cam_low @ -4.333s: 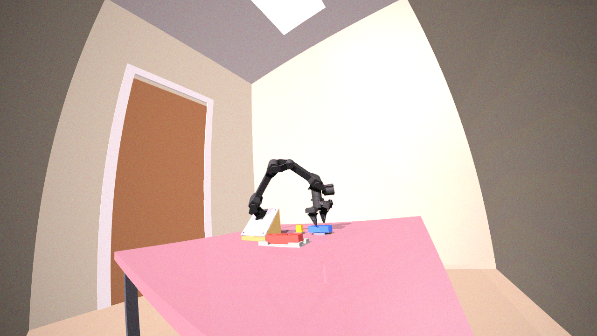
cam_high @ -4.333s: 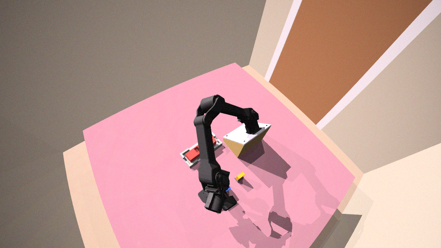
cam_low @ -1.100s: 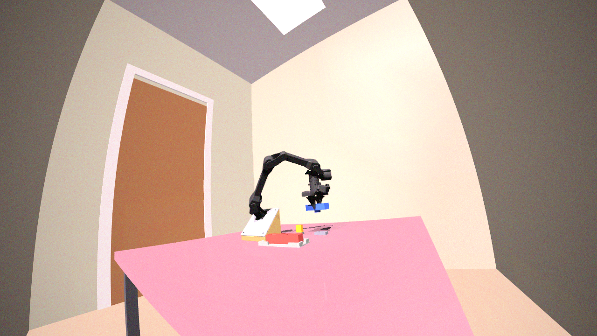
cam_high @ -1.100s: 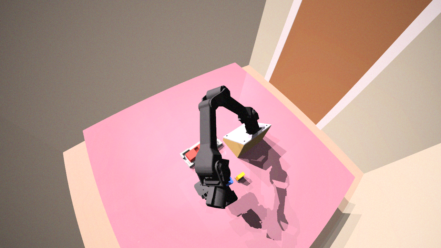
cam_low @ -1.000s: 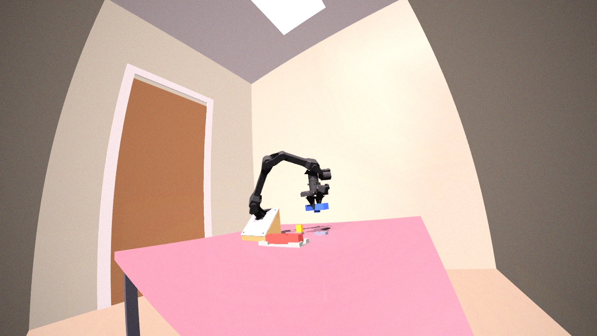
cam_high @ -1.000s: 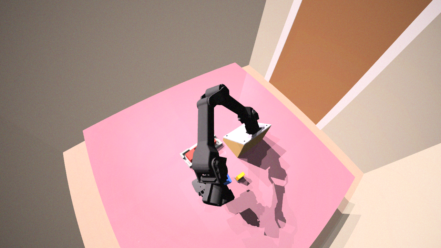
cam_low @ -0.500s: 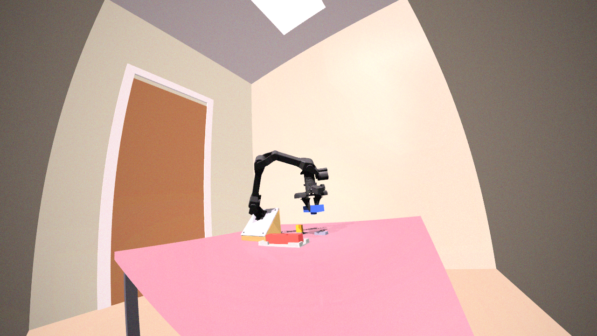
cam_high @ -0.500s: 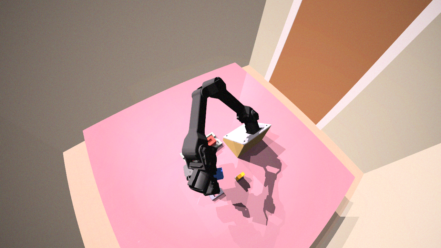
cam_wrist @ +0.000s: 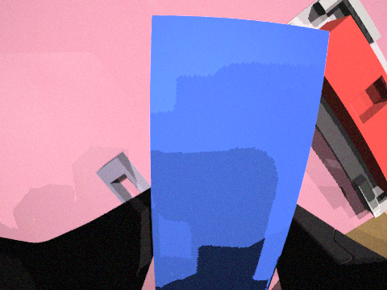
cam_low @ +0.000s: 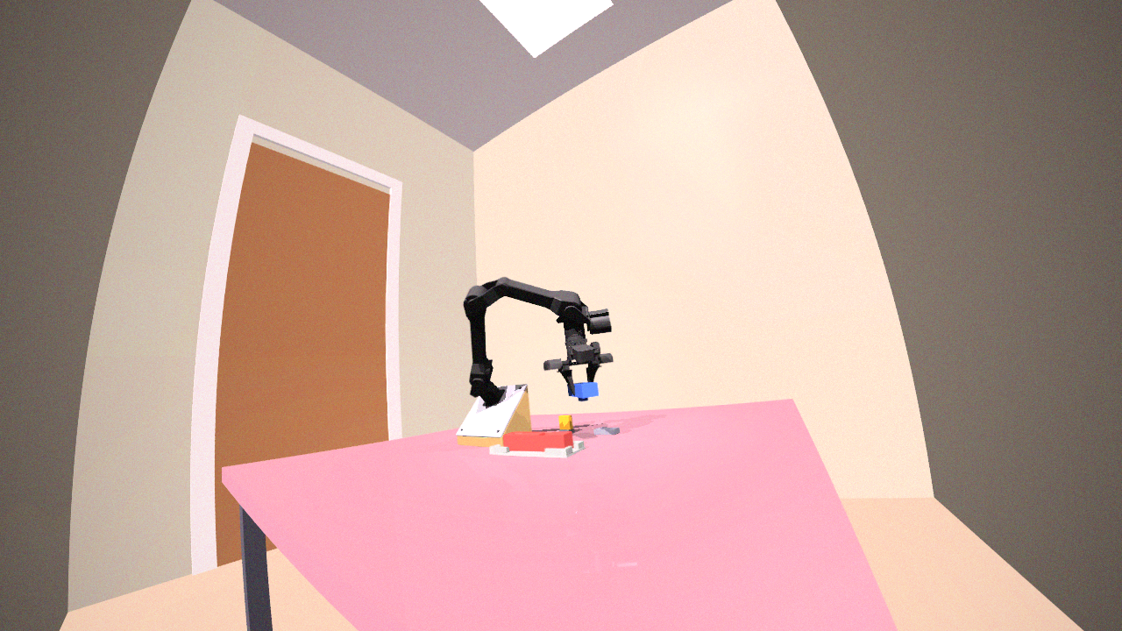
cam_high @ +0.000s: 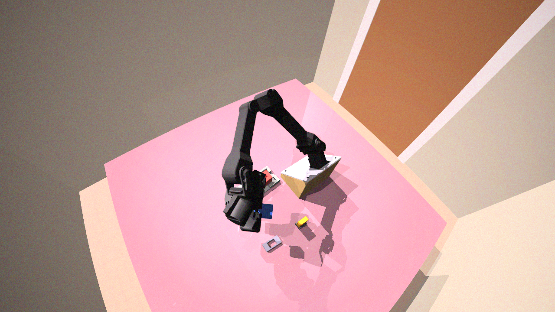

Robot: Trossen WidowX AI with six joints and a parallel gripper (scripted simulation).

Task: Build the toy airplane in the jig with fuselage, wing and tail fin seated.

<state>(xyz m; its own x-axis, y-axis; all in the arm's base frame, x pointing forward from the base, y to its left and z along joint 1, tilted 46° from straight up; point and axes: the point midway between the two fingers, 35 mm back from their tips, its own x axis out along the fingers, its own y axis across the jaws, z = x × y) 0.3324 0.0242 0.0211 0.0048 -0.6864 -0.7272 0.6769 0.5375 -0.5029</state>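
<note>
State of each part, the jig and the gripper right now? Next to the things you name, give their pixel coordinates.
Gripper (cam_low: 581, 384) (cam_wrist: 218, 198): shut on the wing, raised above the table.
Wing (cam_high: 266, 211) (cam_low: 585, 389) (cam_wrist: 226, 121): held, tab unseated.
Fuselage (cam_low: 537, 441) (cam_wrist: 355, 80): lying in the cradle, wing socket unfilled.
Cradle (cam_high: 276, 181) (cam_low: 561, 452) (cam_wrist: 376, 213): on the table, holding the fuselage.
Yellow fin (cam_high: 302, 221) (cam_low: 564, 421): on the table, off the fuselage.

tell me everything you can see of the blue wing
The blue wing is a flat, straight-edged slab, plain and smooth-looking like plastic, with a small dark tab showing beneath. It hangs roughly level above the pink table, clamped between the fingers of the gripper and clear of the red fuselage. Shadows darken part of its top.
</note>
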